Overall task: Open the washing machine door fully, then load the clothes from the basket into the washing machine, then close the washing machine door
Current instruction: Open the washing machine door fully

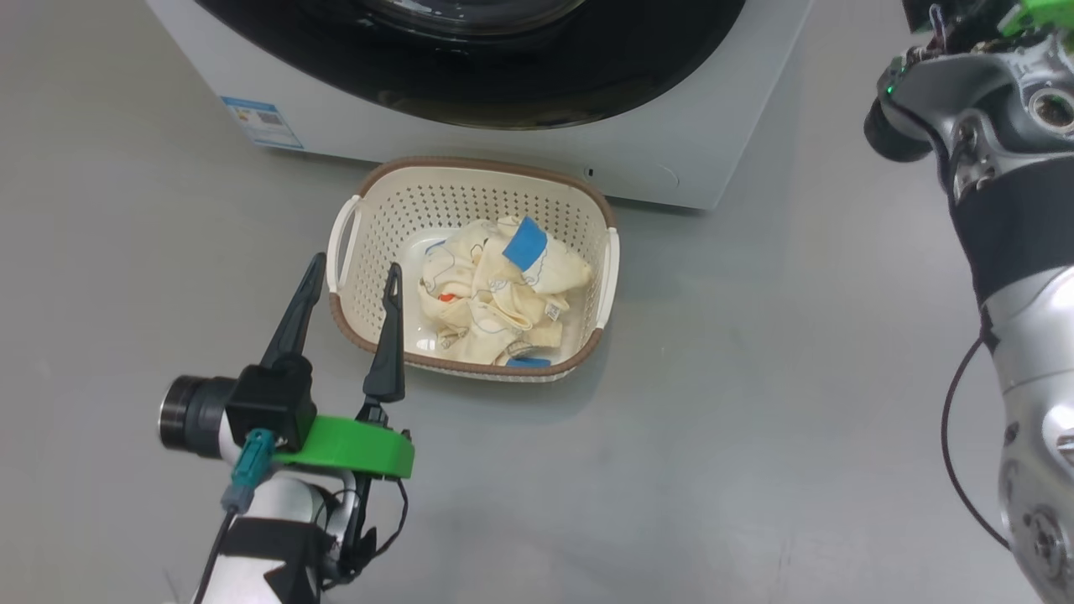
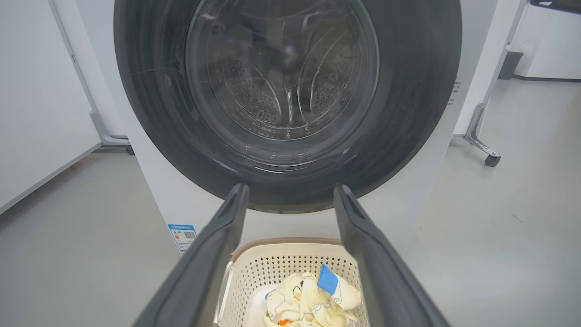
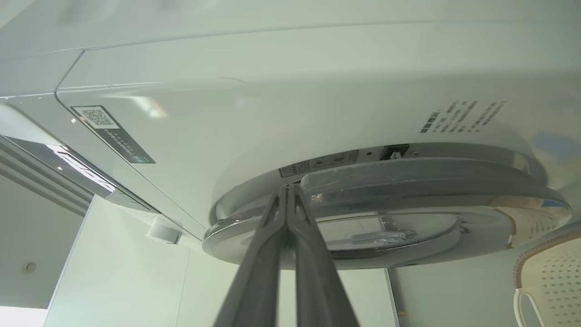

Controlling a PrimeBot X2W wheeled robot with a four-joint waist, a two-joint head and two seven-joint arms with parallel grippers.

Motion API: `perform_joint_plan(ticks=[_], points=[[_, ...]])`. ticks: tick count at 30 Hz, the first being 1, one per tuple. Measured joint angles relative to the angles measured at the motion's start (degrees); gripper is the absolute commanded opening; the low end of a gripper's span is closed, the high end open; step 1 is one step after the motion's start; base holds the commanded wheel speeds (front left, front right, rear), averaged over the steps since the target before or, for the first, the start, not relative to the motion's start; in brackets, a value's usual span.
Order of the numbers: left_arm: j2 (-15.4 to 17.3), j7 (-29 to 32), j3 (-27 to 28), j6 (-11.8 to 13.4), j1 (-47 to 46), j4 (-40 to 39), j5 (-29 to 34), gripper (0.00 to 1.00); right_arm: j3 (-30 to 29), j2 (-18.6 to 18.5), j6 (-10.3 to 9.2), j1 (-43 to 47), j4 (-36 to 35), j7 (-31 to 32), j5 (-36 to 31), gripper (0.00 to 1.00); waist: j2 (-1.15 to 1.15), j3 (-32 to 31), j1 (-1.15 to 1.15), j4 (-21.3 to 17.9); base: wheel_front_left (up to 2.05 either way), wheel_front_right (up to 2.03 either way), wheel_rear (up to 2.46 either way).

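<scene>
Grey floor (image 1: 755, 436) all around, smooth and glossy, with a few faint scuffs. On the left of the left wrist view a white panel (image 2: 41, 113) stands upright, and at its foot a small dark caster (image 2: 130, 150) rests on the floor. Over on the right a slanted metal leg (image 2: 475, 125) comes down to a second caster (image 2: 492, 160), wheel on the floor. Further back, a dark box (image 2: 507, 65) sits against a white wall (image 2: 551, 45). The right wrist view catches a pale wall (image 3: 113, 281) with a small round fitting (image 3: 30, 267) on it.
</scene>
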Motion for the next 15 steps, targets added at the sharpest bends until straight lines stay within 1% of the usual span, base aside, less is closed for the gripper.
perform_joint_plan(ticks=[6, 15], points=[[-0.3, 0.0, -0.9, 0.0, -1.0, -0.2, 0.0, 1.0, 2.5, -0.9, 0.0, -8.1, 7.7, 0.7, -1.5, 0.0, 0.0, 1.7, 0.0, 2.0, 0.0, 0.0, 0.0], [-0.6, -0.1, -2.3, 0.1, -2.5, -1.0, -0.6, 1.0, 6.6, -2.1, 0.0, -17.3, 18.0, 3.1, -5.5, 0.0, 0.0, 4.6, 0.0, 4.6, 0.0, 0.0, 0.0]])
